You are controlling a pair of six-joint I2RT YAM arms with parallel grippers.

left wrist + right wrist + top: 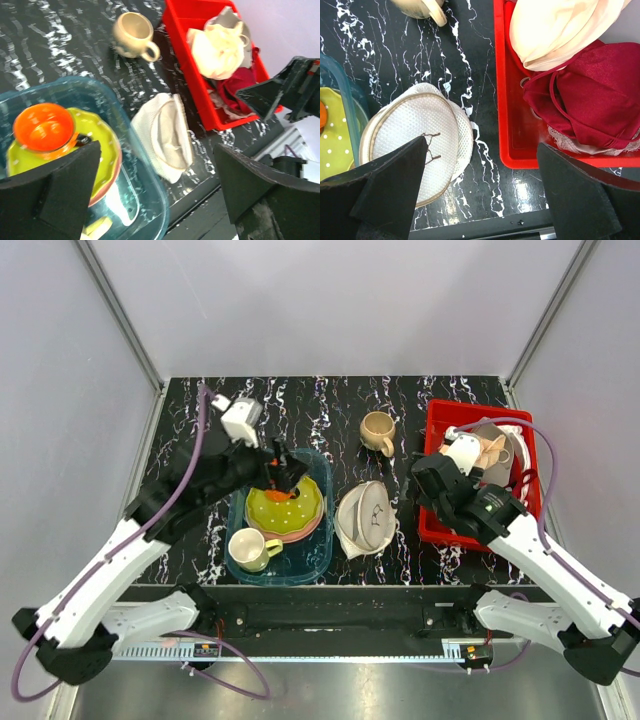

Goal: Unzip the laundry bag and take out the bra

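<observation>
Laundry bag [365, 518]: round off-white fabric pouch, lying on the black marbled tabletop [300, 400] between the clear blue plastic tub [315, 562] and the red plastic bin [437, 420]; neither tool touches it.
Left tool [157, 150]: released, fingers wide apart, above the yellow-green plate [290, 508] in the tub.
Right tool [481, 146]: released, fingers spread, hovering by the bin's wall nearest the bag.

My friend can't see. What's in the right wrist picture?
A round white mesh laundry bag lies on the black table, under the open right gripper. Beside it, a red bin holds a dark red garment and a cream garment.
</observation>
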